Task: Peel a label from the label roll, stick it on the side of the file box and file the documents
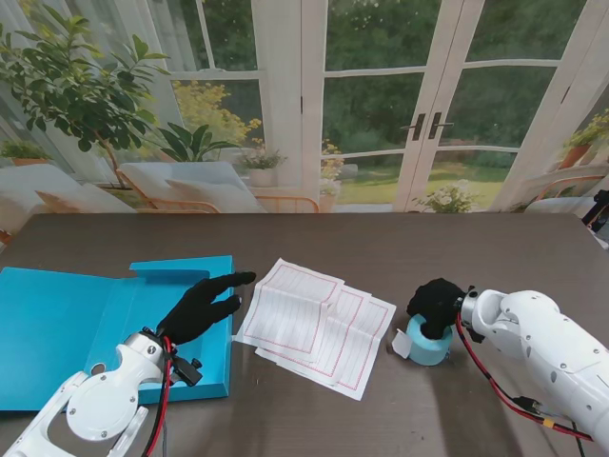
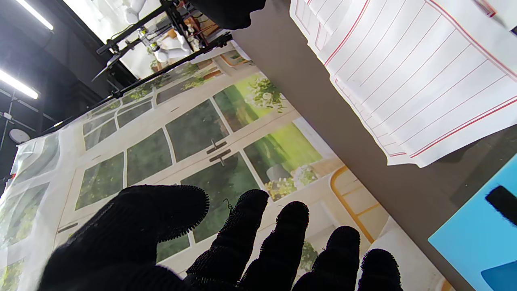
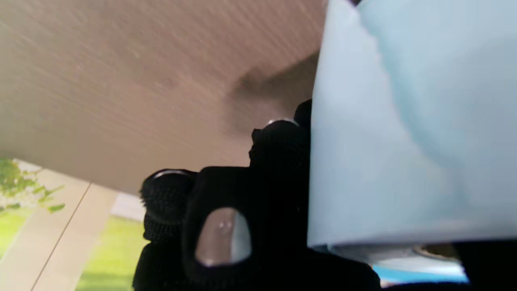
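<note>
Stand view: dark brown table (image 1: 381, 248) before garden windows (image 1: 381, 95).

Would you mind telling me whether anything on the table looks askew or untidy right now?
The documents lie fanned out and skewed rather than squared into one stack, just right of the open file box. Otherwise nothing stands out: the right hand is on the label roll.

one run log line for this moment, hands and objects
left hand: open over blue file box | right hand: on light blue label roll | white ruled documents: unfiled on brown table
</note>
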Controlling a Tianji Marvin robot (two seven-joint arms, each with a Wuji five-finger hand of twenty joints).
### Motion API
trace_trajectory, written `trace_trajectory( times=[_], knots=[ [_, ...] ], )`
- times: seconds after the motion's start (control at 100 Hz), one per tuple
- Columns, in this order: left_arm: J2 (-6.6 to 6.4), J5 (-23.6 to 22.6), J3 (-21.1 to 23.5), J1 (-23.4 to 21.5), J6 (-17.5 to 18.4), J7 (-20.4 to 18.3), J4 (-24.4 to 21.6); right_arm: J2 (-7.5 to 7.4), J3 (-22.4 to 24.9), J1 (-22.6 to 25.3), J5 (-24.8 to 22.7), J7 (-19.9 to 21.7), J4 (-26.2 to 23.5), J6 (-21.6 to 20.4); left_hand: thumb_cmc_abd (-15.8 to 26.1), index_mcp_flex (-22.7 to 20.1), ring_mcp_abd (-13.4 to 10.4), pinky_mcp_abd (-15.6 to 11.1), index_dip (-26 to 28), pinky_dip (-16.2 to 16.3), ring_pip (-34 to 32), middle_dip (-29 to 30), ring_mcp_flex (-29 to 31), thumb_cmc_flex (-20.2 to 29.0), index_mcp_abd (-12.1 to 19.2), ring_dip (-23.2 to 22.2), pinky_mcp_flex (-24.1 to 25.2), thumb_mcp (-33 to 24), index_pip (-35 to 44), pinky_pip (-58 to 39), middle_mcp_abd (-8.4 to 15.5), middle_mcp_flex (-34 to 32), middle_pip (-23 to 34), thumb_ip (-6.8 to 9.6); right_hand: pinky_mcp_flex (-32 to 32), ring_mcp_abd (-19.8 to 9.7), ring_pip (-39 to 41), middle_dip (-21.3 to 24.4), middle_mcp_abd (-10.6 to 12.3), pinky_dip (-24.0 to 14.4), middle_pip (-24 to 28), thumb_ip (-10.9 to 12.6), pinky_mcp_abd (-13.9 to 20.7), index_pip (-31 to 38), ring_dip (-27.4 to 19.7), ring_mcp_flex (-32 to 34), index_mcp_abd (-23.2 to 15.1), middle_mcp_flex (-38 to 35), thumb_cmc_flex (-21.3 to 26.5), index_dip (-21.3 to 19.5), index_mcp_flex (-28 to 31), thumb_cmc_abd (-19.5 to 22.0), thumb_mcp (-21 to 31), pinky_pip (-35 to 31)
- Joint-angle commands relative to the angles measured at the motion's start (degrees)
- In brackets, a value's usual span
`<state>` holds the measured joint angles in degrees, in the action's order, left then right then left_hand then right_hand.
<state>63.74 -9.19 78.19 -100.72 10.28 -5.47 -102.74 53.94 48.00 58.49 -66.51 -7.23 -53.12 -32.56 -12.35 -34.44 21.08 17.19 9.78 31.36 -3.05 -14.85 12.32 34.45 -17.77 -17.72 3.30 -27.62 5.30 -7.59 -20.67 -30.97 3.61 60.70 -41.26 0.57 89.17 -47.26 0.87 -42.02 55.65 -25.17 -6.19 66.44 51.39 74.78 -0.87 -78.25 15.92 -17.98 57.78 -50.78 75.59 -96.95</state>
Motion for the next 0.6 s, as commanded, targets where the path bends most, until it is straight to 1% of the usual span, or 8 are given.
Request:
trace_trajectory(
  times=[0.0,0.12,0.21,0.29,0.38,0.46,0.51,0.59],
  knots=[
    [0.04,0.2,0.0,-0.1,-0.3,-1.2,-0.3,0.07,0.1,0.3,-0.6,-1.6,0.8,0.0,3.1,-0.3,0.1,-1.3,0.1,0.4,-0.2,-0.3,0.3,-1.4,-0.1,-0.6,0.0,1.0,-0.1,0.1,0.1,-1.0,-0.1,-2.12,-25.5,-7.3,4.8,-1.4,-3.6,-2.9,5.0,1.5,1.7,8.5,2.0,0.8,-2.6,-5.0,6.2,-5.3,7.6,-1.5,14.1,-7.3],
    [0.06,0.3,-0.1,-0.1,-0.4,-1.1,-0.3,0.23,0.4,0.8,-1.7,-7.5,1.5,1.2,3.2,-0.4,0.1,-1.2,0.1,0.4,-0.3,-0.3,0.4,-1.4,-0.1,-0.6,-0.1,1.0,-0.1,0.1,0.0,-1.0,-0.1,-2.18,-26.5,-8.9,8.4,-1.5,-4.0,-4.2,9.8,4.6,3.8,9.6,3.7,0.8,-1.7,-5.1,7.3,-7.2,9.7,-4.1,14.3,-12.2],
    [0.06,0.4,-0.2,0.0,-0.6,-1.2,-0.2,0.68,1.4,1.5,-1.3,-10.3,1.9,1.9,3.2,-0.2,0.2,-1.2,0.1,0.4,-0.3,-0.3,0.5,-1.4,-0.1,-0.6,-0.1,1.0,-0.2,0.1,-0.1,-1.0,-0.1,-2.22,-26.6,-9.7,9.0,-1.2,-3.8,-4.2,11.1,6.0,4.9,9.7,4.1,0.8,-2.1,-5.0,7.1,-7.9,10.2,-4.5,14.4,-13.3],
    [0.05,0.5,-0.3,0.1,-0.8,-1.3,-0.2,1.76,3.8,3.0,1.1,-11.4,2.3,2.9,3.2,-0.3,0.2,-1.2,0.1,0.4,-0.3,-0.3,0.5,-1.4,0.0,-0.6,-0.1,1.0,-0.2,0.1,0.0,-1.1,-0.1,-2.24,-26.6,-9.5,9.1,-0.9,-4.1,-4.1,11.1,6.2,5.0,9.7,4.2,0.8,-2.1,-5.0,7.4,-8.0,10.2,-4.3,14.4,-13.4],
    [0.06,0.6,-0.4,0.2,-0.9,-1.3,-0.1,3.08,6.8,4.7,4.7,-10.8,2.3,3.9,3.3,-0.3,0.2,-1.1,0.1,0.4,-0.2,-0.3,0.5,-1.4,-0.1,-0.6,-0.2,1.0,-0.2,0.0,0.0,-1.1,-0.1,-2.25,-26.6,-9.1,9.1,-0.6,-4.8,-3.9,10.7,6.2,4.7,9.7,4.2,0.8,-1.8,-4.9,7.5,-8.4,9.6,-3.6,14.4,-13.4],
    [0.06,0.6,-0.6,0.4,-1.1,-1.4,0.0,4.25,9.0,6.0,8.1,-10.5,2.4,4.5,3.3,-0.3,0.2,-1.2,0.1,0.4,-0.3,-0.3,0.5,-1.4,-0.1,-0.6,-0.2,1.0,-0.2,0.0,0.0,-1.0,-0.1,-2.25,-26.4,-8.8,8.7,-0.2,-4.8,-3.6,10.1,5.7,4.1,9.6,4.0,0.8,-1.8,-4.8,7.7,-8.9,9.1,-2.9,14.4,-12.8],
    [0.07,0.7,-0.8,0.6,-1.1,-1.4,0.2,4.97,10.2,6.6,10.2,-10.5,2.4,4.8,3.3,-0.3,0.2,-1.2,0.1,0.4,-0.3,-0.3,0.5,-1.4,0.0,-0.6,-0.2,1.0,-0.2,0.0,0.1,-1.0,-0.1,-2.26,-26.2,-7.5,8.4,-0.1,-5.3,-3.3,9.8,5.3,3.2,9.6,3.7,0.8,-1.4,-4.8,8.2,-9.1,8.8,-2.9,14.4,-12.3],
    [0.07,0.9,-1.2,1.2,-1.3,-1.6,0.7,5.70,11.2,7.2,11.9,-11.2,2.4,5.4,3.2,-0.1,0.2,-1.2,0.1,0.4,-0.2,-0.3,0.5,-1.3,0.0,-0.6,-0.3,0.9,-0.2,0.0,0.0,-1.0,-0.1,-2.22,-26.2,-7.2,8.3,0.0,-5.6,-3.2,9.4,5.0,2.5,9.5,3.6,0.8,-1.1,-4.8,8.2,-9.3,8.6,-2.6,14.4,-12.0]
  ],
)
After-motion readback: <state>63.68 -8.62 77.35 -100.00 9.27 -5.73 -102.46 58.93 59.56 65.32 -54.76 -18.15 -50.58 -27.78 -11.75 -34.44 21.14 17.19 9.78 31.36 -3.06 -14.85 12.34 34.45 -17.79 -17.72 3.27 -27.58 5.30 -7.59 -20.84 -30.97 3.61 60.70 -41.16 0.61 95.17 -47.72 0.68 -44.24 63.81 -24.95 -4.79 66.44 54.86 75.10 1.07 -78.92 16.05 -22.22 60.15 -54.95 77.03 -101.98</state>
